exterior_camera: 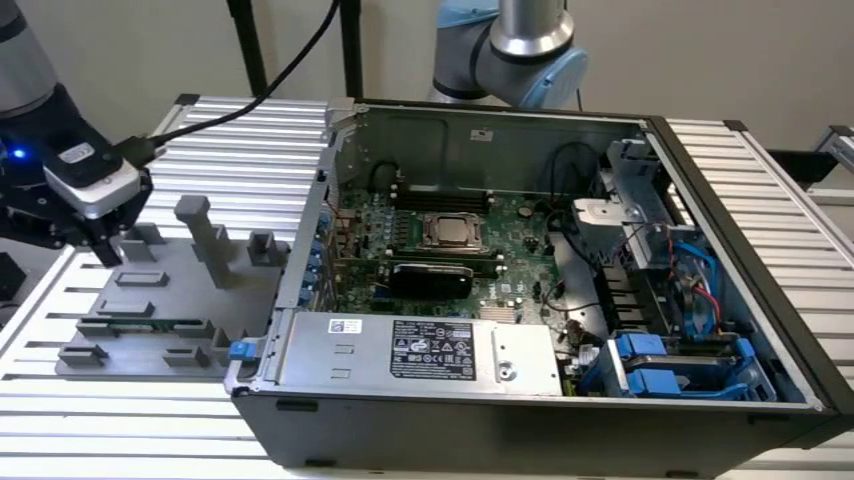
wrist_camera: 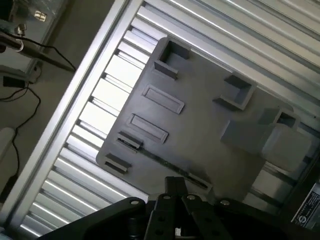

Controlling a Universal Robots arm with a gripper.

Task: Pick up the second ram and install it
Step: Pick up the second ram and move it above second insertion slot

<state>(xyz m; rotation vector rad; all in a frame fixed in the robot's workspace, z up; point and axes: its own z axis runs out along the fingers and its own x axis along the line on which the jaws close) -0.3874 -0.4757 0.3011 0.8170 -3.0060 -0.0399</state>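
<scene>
The second ram [exterior_camera: 144, 325] stands on edge in the gray tray [exterior_camera: 187, 300] on the table [exterior_camera: 134, 430], with its long axis running left to right in the exterior view. The tray is just left of the computer case [exterior_camera: 400, 435]. The pincer [exterior_camera: 104, 252] hovers over the tray's far left part, clear of the ram; it is closed.

The exterior view looks down from afar; the wrist view looks closely down on the shared grey tray [exterior_camera: 174, 300] [wrist_camera: 200, 120], at nine o'clock of the computer case [exterior_camera: 507, 130].

On the table [exterior_camera: 761, 190]: one open computer case [exterior_camera: 534, 430] holding one motherboard [exterior_camera: 521, 215], one silver CPU [exterior_camera: 451, 232], one power supply [exterior_camera: 400, 350] and two blue drive brackets [exterior_camera: 643, 346]. One grey tray [exterior_camera: 180, 295] carries one ram stick [exterior_camera: 140, 325]. One hand [exterior_camera: 104, 248].
</scene>
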